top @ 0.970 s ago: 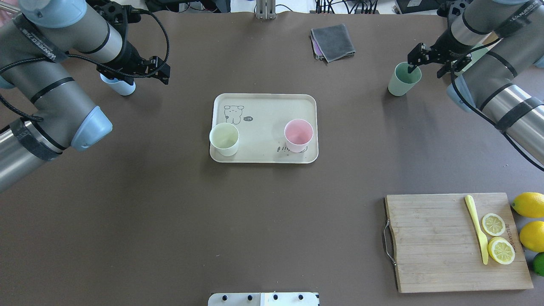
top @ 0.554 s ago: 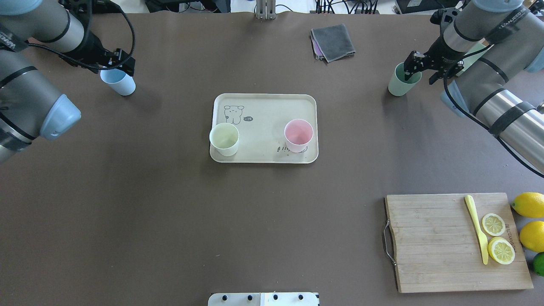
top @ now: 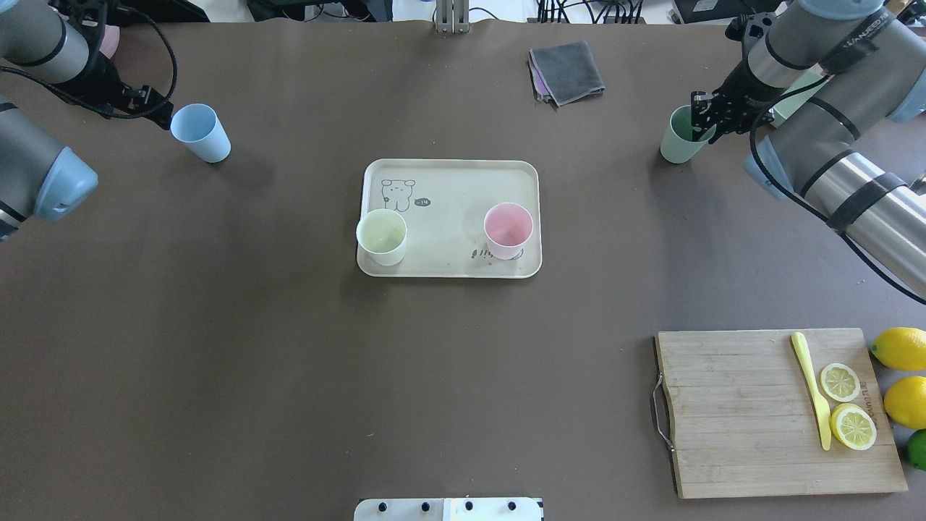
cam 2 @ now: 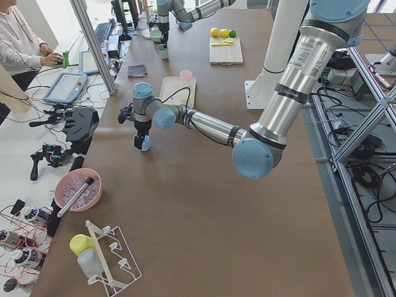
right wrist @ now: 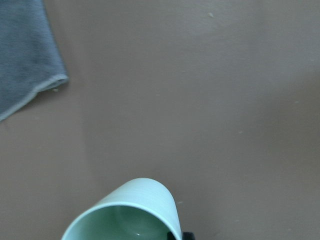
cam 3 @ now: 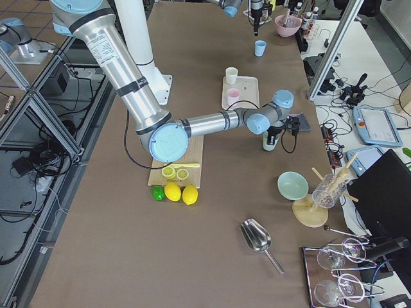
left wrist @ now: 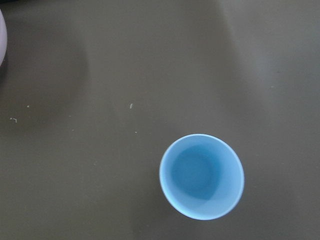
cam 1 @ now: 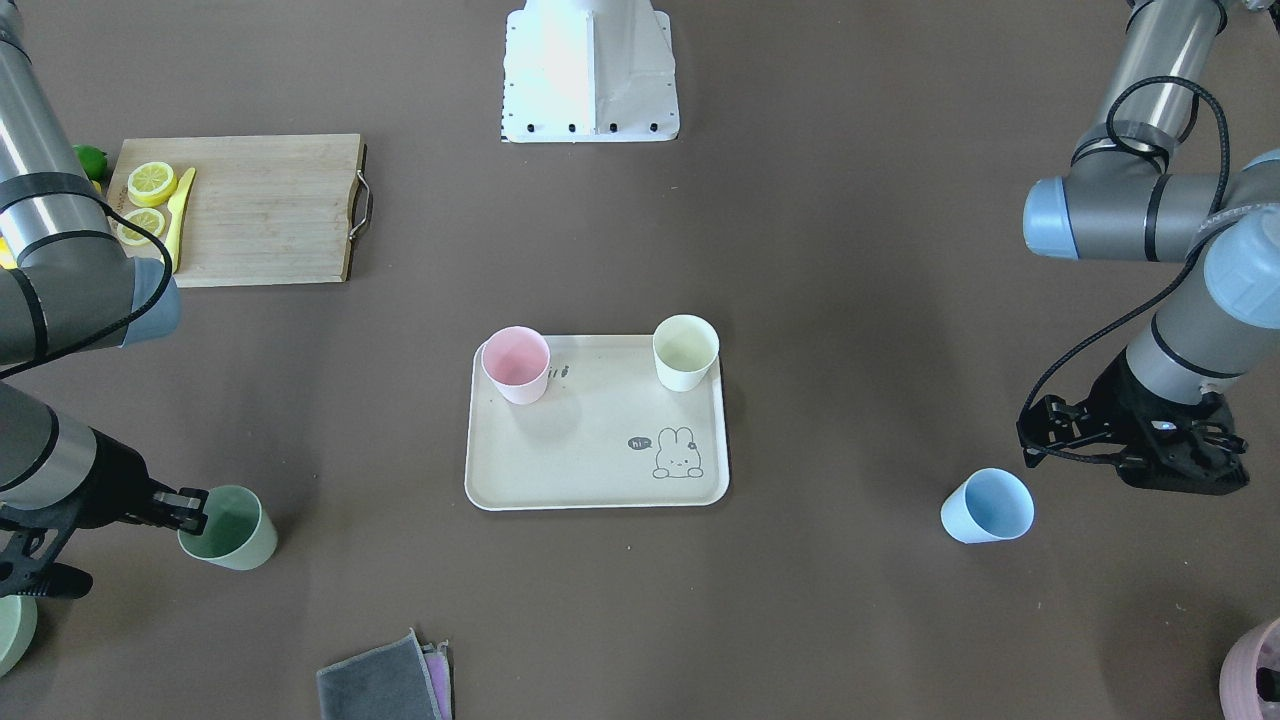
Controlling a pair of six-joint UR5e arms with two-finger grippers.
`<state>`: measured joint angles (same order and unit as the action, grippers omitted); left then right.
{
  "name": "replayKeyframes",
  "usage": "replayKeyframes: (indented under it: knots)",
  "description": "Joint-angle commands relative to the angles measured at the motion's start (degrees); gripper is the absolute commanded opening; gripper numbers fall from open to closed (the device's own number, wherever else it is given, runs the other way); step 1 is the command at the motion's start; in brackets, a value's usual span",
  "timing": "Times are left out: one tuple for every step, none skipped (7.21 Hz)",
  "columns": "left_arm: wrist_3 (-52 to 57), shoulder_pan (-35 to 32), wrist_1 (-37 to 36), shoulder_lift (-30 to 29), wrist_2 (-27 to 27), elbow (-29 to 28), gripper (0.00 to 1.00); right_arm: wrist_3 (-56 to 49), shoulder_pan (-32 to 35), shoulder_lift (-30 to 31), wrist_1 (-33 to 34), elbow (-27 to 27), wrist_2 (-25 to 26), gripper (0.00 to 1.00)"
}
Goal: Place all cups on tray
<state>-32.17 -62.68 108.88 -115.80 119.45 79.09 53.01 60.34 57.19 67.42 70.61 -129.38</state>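
Note:
The cream tray (top: 448, 184) lies mid-table and also shows in the front view (cam 1: 590, 455). A cream-white cup (top: 381, 236) and a pink cup (top: 508, 230) stand upright on it. The light blue cup (top: 200, 132) stands upright on the table at the far left. My left gripper (top: 148, 107) is open and empty, just left of it and apart from it. The left wrist view shows the blue cup (left wrist: 202, 176) from above. The sage green cup (top: 684, 137) stands at the far right. My right gripper (top: 705, 119) is closing on its rim, one finger inside the cup (right wrist: 125, 215).
A wooden cutting board (top: 738, 412) with lemon slices and a yellow knife lies front right, with whole lemons (top: 901, 347) beside it. A grey cloth (top: 566, 71) lies at the back. A mauve vessel (cam 1: 1255, 670) and a pale green vessel (cam 1: 10, 630) sit at the far table corners.
My left gripper has moved from above the blue cup out to the left, leaving the cup in place. My right gripper has shifted closer onto the green cup's rim.

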Motion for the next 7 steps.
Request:
replayKeyframes:
  knots:
    - [-2.8, 0.2, 1.3, -3.9, 0.0, -5.5, 0.97, 10.6, -5.2, -4.9, -0.1, 2.8, 0.4, 0.00]
    - [-2.9, 0.3, 2.9, -4.3, 0.0, -7.5, 0.94, 13.9, -7.5, -7.4, -0.1, 2.9, 0.7, 0.00]
    - [-3.6, 0.4, 3.2, -5.0, 0.0, -8.5, 0.88, 16.7, -9.9, -8.7, -0.2, 2.9, 2.2, 0.00]
    - [-3.6, 1.0, 3.3, -5.3, 0.1, -9.0, 0.80, 17.5, -12.4, -9.0, -0.3, 3.6, 4.3, 0.00]
    - [-4.1, 2.0, 4.0, -5.2, 0.1, -9.1, 0.74, 17.6, -13.5, -9.1, -0.3, 3.8, 4.4, 0.00]
    - [-6.5, 3.1, 5.8, -5.0, 0.1, -9.2, 0.62, 17.7, -14.8, -9.0, -0.3, 4.8, 4.5, 0.00]
    - [-7.0, 3.4, 6.1, -4.9, 0.1, -9.2, 0.29, 17.7, -15.6, -8.9, -0.3, 4.8, 4.7, 0.00]
